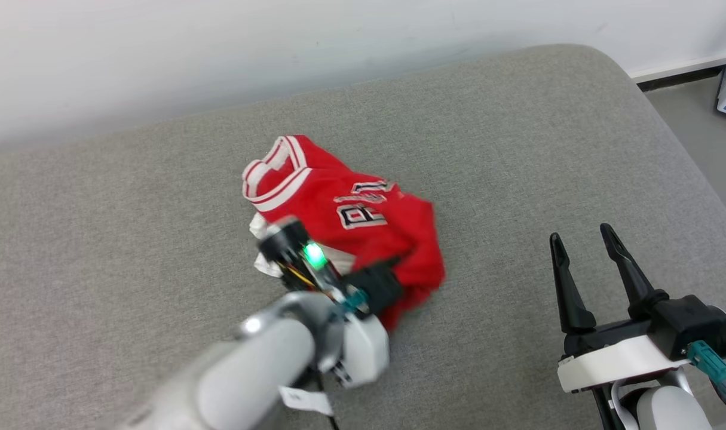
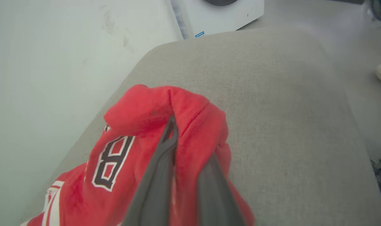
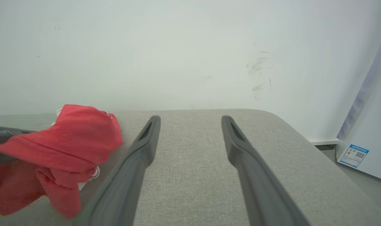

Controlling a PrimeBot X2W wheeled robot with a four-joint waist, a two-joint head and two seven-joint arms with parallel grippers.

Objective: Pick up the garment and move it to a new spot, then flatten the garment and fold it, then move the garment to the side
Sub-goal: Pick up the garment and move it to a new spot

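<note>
Head view: the garment [image 1: 351, 206] was seen bunched in a heap at mid-frame on the grey cushion [image 1: 129, 209], with part of its lettering uppermost. The left gripper [image 1: 382, 280] was sunk into the heap's lower right edge, pressed together on a fold of red cloth. The right gripper [image 1: 581, 236] was held at the lower right, well apart from the cloth, spread and empty.

Left wrist view: a ridge of the garment [image 2: 140, 110] was seen pinched between the two nearly closed fingers [image 2: 165, 157].

Right wrist view: the garment [image 3: 74, 138] was seen at the left of the frame, drawn up into a peak. Whether its blurred lower folds were clear of the cushion could not be told.

The step in hand was judged to be the carry to a new spot. It would be done well if the pinch were held firm, the hanging folds were raised clear before any sideways travel, and the heap were set down on an open stretch of cushion. A thin pinch might be lost if the cloth were dragged.
</note>
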